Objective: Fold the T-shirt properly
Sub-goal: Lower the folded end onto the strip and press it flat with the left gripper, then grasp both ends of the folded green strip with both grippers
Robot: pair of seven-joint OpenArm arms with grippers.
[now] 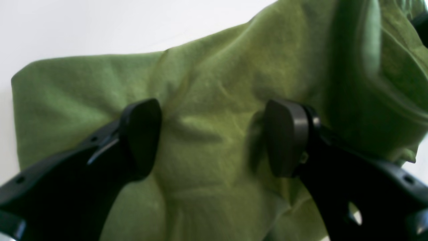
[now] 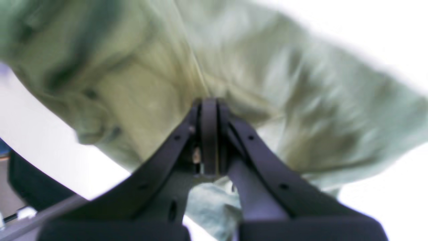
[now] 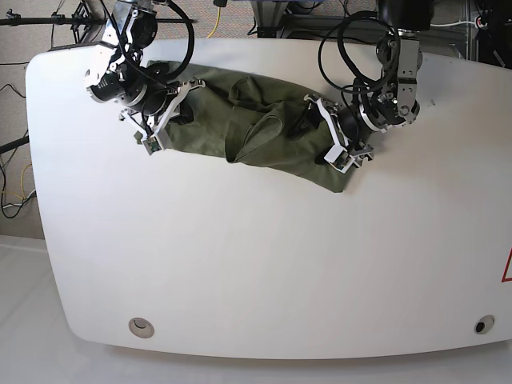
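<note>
The olive-green T-shirt (image 3: 256,132) lies bunched and creased across the far middle of the white table (image 3: 256,264). My left gripper (image 1: 214,137) hangs open just above the T-shirt (image 1: 207,87) at its right end, one fingertip (image 1: 142,137) on each side of a low fold and nothing between them. In the base view the left gripper (image 3: 318,132) is at that same end. My right gripper (image 2: 209,110) is shut at the shirt's left end, and folds of the T-shirt (image 2: 267,67) run together at its tips. The base view shows the right gripper (image 3: 178,112) there.
Cables (image 3: 200,20) and stands crowd the floor behind the table's far edge. Two round holes (image 3: 142,326) sit near the front corners, and a red mark (image 3: 506,268) is at the right edge. Both arms reach in from the back.
</note>
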